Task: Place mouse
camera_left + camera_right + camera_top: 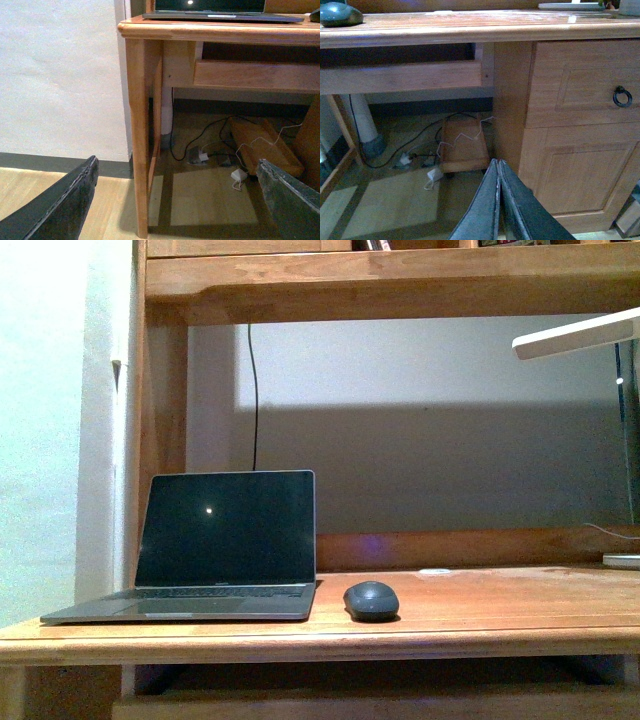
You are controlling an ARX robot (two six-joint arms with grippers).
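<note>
grey laptop [215,545] just beside mouse [371,600]

The wooden desk [500,615] carries an open laptop [205,550] with the mouse [371,600] just beside it.

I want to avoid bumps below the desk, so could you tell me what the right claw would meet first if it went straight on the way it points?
Probably the wooden box on the floor under the desk, or the cabinet's edge beside it. The shut right claw points at that gap; depth is unclear.
</note>
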